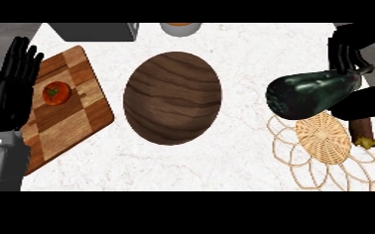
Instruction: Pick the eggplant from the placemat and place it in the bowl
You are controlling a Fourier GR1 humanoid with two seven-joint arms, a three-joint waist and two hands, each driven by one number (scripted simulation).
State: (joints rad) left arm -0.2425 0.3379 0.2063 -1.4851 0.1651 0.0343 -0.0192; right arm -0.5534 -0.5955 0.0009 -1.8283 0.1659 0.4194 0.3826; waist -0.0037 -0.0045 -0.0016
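Dark green and glossy, the eggplant (313, 93) hangs lifted above the woven placemat (319, 148) at the right side of the counter, tilted with its fat end toward the bowl and its stem end tucked into the right hand (350, 54). That hand's black fingers curl round the narrow end, grasping it. The bowl (173, 97), dark wood with a wavy grain, sits in the middle of the white marble counter (242, 163), well apart from the eggplant. On the left, a checkered wooden cutting board (70, 124) lies at an angle with a red tomato (55, 93) on it. The left hand (18, 87) rests at the left edge, fingers straight and up, holding nothing. At the far edge I see a grey appliance (95, 31) and an orange-filled cup (180, 28), both partly cut off.
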